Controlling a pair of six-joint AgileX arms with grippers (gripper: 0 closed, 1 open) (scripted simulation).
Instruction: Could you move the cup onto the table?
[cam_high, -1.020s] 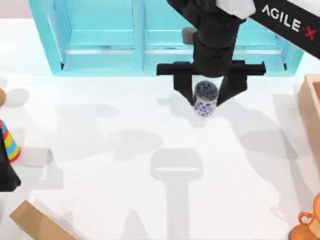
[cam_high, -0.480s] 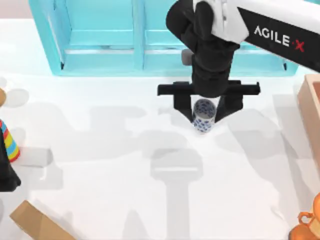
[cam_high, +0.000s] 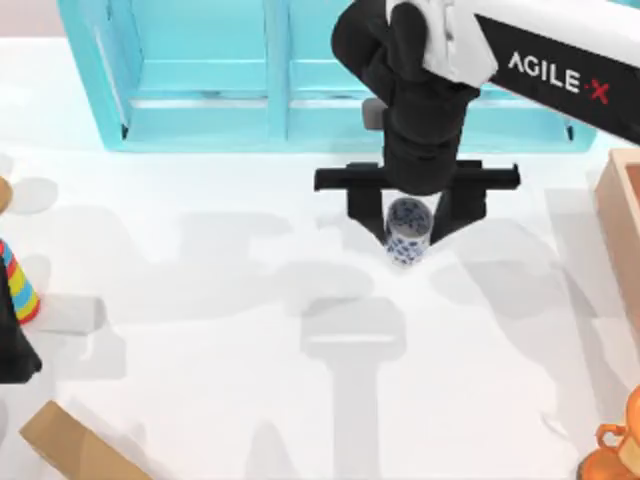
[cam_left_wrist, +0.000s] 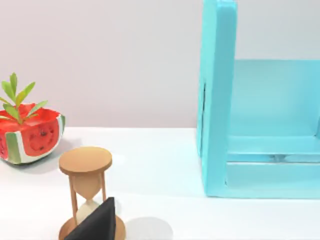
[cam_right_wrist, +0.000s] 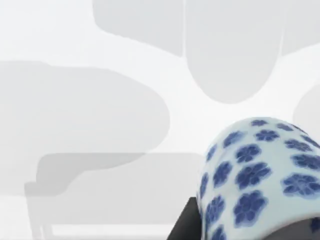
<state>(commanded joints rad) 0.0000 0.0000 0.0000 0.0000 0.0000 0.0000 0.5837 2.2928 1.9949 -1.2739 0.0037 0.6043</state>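
Top view: cup (cam_high: 406, 232) sits between right tool (cam_high: 408, 238) fingers (upright).

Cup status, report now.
Right gripper shut on the cup, in front of the turquoise cabinet, over the table. Left arm parked at table's left edge. Nothing beneath the cup.

The right arm's wrist does not hide the cup's (cam_high: 407, 232) upper rim. The orange jug (cam_high: 618, 452) and wooden box (cam_high: 622, 225) are cut off at the top view's right edge
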